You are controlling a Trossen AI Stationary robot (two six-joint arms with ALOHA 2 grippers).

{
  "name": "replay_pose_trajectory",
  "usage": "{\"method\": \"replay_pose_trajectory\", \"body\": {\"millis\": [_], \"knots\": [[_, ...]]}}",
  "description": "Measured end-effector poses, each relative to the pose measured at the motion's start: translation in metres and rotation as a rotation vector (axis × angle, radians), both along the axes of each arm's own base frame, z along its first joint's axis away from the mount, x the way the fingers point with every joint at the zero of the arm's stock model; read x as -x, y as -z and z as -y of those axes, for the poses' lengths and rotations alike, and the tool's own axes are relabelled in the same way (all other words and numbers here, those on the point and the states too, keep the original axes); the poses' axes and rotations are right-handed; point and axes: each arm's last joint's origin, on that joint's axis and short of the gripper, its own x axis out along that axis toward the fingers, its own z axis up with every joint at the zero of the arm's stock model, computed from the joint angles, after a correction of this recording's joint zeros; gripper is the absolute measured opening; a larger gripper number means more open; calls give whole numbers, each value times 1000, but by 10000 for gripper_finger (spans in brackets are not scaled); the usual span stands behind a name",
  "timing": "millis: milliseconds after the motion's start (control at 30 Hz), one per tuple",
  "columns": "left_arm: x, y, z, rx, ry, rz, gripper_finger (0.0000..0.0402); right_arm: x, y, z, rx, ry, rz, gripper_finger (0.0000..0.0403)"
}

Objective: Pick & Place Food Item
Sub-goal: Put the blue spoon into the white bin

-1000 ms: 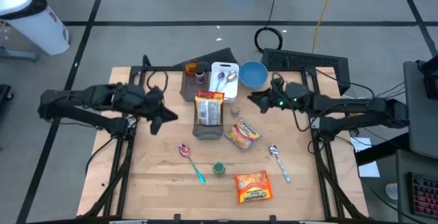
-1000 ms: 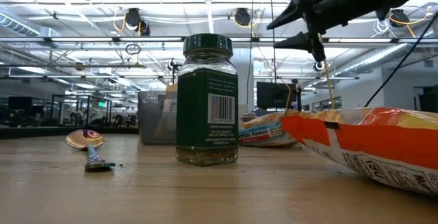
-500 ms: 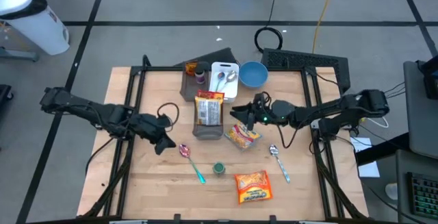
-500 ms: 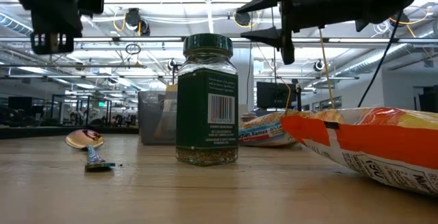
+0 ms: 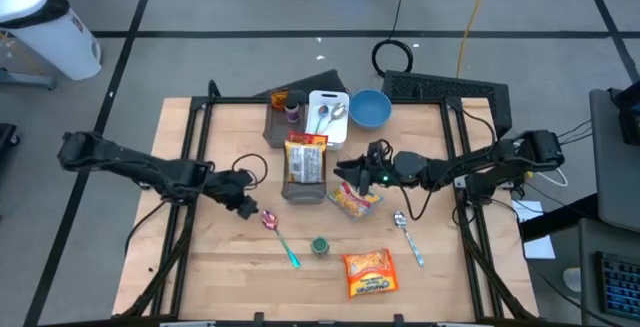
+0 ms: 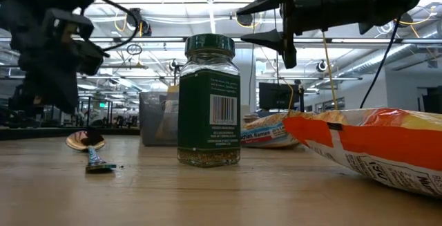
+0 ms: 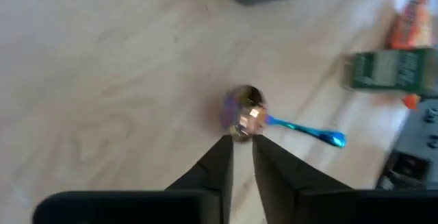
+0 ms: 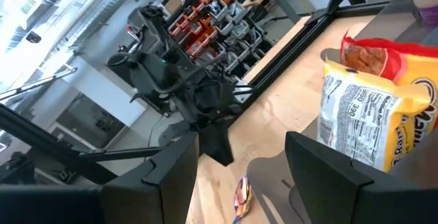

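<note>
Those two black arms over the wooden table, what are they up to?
The left gripper hangs just over the bowl of a blue-handled spoon, jaws nearly closed, holding nothing. The right gripper hovers open above a yellow snack bag near the table's middle. A green-lidded spice jar and an orange chip bag lie untouched.

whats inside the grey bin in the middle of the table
The grey bin holds two snack packets standing in it, a yellow one in front of a red one. The packets cover most of the inside, so whether anything lies beneath them cannot be seen.
</note>
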Motion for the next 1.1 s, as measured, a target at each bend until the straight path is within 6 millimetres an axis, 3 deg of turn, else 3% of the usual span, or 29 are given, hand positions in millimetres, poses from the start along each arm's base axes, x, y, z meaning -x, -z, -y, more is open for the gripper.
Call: {"method": "replay_pose_trajectory", "body": {"millis": [300,467,667,1100], "knots": [[-10,5,-11,14,59,21,185,0,0,4,-2,12,-1,212],[-13,14,-12,34,116,-31,218,0,0,4,0,13,-1,212],[-21,24,-10,61,173,-44,223,0,0,4,1,13,-2,212],[-37,41,-9,97,193,-43,187,0,0,4,3,12,-4,212]]}}
